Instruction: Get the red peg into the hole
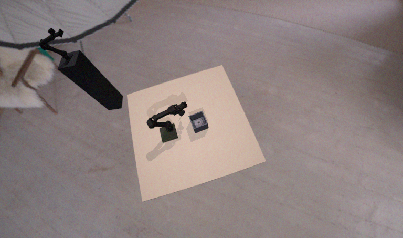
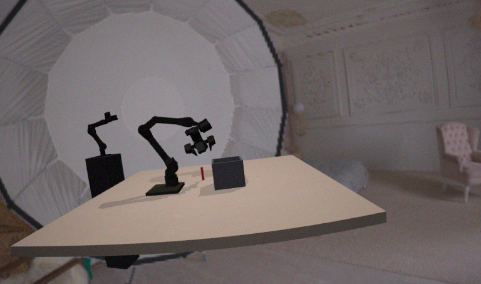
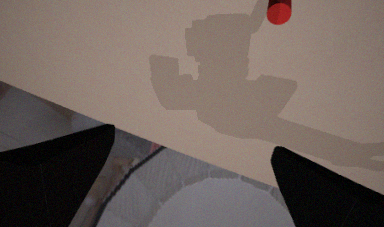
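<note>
The red peg (image 2: 202, 173) (image 3: 279, 9) stands upright on the table, left of the box in the exterior view and at the top edge of the wrist view. I cannot make it out in the top view. The dark grey open box (image 1: 201, 128) (image 2: 228, 174) stands on the table. The light plate (image 1: 195, 125) with its dark hole (image 1: 198, 122) shows inside it, with nothing in the hole. My gripper (image 2: 203, 152) (image 3: 196, 143) is open and empty. It hangs above the peg's height, tilted, with its fingers wide apart and the peg outside them.
The arm's base (image 1: 169, 136) (image 2: 165, 189) stands on the pale table (image 1: 208, 164) (image 2: 269, 202), left of the box. The table's far edge crosses the wrist view. A black pedestal (image 1: 92, 81) (image 2: 105, 174) with a second small arm stands off the table.
</note>
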Controlling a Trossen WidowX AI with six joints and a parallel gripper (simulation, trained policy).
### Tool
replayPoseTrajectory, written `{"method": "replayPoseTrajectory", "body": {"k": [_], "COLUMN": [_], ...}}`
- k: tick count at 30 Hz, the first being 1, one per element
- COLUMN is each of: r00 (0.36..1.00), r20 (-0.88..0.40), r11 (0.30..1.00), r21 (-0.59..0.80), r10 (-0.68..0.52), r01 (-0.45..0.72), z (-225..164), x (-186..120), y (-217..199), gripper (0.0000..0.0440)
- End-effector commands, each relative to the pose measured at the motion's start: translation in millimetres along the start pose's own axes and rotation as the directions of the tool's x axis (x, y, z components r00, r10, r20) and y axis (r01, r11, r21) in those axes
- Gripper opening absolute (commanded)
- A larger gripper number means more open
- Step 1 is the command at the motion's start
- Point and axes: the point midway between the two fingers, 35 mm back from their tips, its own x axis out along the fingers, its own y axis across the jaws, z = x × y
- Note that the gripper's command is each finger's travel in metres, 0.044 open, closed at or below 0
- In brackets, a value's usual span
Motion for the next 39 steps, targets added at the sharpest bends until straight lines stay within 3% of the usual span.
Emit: {"method": "replayPoseTrajectory", "body": {"k": [1, 17, 33, 36, 39], "r00": [0.994, 0.913, 0.861, 0.856, 0.854], "r20": [0.073, 0.297, 0.375, 0.386, 0.394], "r11": [0.995, 0.96, 0.939, 0.938, 0.939], "r21": [0.049, 0.088, 0.108, 0.111, 0.105], "r10": [-0.085, -0.278, -0.343, -0.345, -0.341], "r01": [0.082, 0.264, 0.326, 0.328, 0.326], "z": [6.6, 33.1, 68.8, 74.4, 78.5], "x": [5.6, 24.0, 54.4, 59.3, 64.4], "y": [-12.5, -37.9, -52.2, -53.8, -53.6], "gripper": [0.044, 0.044, 0.0438, 0.0424, 0.0372]}}
